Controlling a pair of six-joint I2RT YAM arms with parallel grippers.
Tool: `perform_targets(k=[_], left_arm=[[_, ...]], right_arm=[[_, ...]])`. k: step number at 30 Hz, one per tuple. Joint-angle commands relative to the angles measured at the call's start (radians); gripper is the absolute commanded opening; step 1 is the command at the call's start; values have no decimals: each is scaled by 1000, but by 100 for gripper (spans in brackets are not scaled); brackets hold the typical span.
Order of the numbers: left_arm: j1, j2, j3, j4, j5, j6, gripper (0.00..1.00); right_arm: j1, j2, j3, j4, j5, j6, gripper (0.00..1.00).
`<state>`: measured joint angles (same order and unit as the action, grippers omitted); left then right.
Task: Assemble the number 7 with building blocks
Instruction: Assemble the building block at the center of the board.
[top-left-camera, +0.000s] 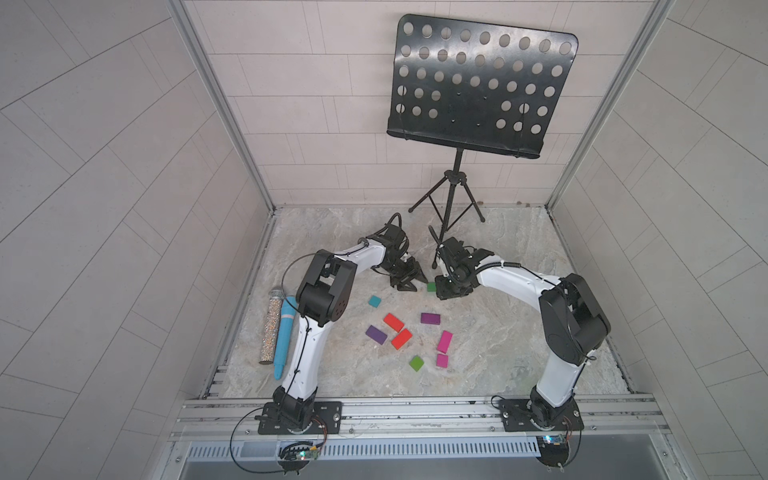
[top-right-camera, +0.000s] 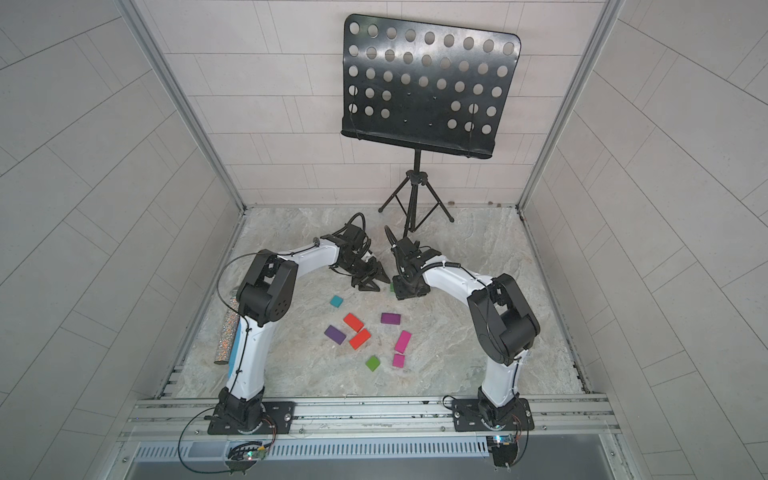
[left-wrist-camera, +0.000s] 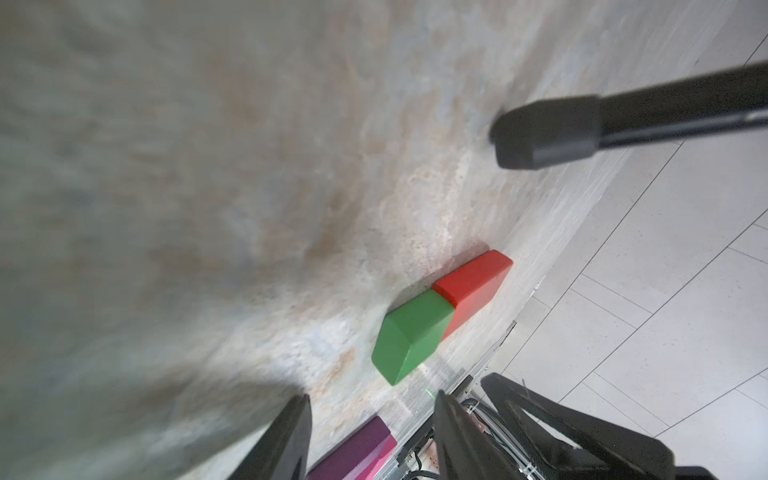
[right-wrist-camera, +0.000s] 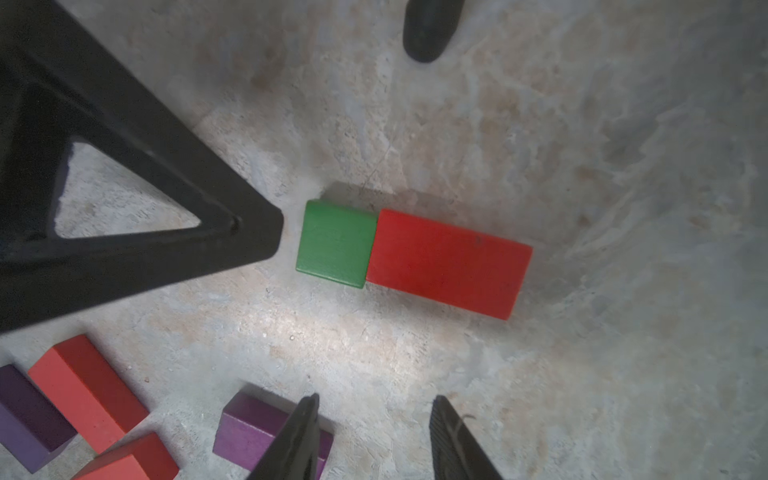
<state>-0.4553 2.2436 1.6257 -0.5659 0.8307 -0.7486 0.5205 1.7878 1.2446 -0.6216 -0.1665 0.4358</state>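
Observation:
A green square block (right-wrist-camera: 336, 243) lies end to end against a red rectangular block (right-wrist-camera: 449, 262), making a short two-block bar; in a top view only the green one (top-left-camera: 431, 286) shows. My left gripper (left-wrist-camera: 374, 397) is open and empty, one fingertip (right-wrist-camera: 266, 232) just beside the green block. Directly above the bar hangs my right gripper (right-wrist-camera: 376, 399), open and empty. Nearer the arm bases lie loose building blocks: teal (top-left-camera: 375, 301), two red (top-left-camera: 393, 322) (top-left-camera: 401, 338), two purple (top-left-camera: 376, 335) (top-left-camera: 430, 318), two magenta (top-left-camera: 444, 341) (top-left-camera: 442, 360) and green (top-left-camera: 416, 363).
A black music stand (top-left-camera: 451, 195) rises behind the grippers, and one rubber foot (right-wrist-camera: 430, 33) rests close to the bar. A glittery cylinder (top-left-camera: 272, 328) and a blue microphone (top-left-camera: 284, 336) lie along the left edge. Walls enclose three sides.

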Motion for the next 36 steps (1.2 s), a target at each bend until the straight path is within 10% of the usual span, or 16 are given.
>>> perform_targets(k=[1,36], left_arm=[[31,-46,-37,11,-31,-9,55],[116,-87,-122,3,-28,20,56]], right_arm=[[21,10,10,-5,2,30,45],[71,220,142,16,-28,112,45]])
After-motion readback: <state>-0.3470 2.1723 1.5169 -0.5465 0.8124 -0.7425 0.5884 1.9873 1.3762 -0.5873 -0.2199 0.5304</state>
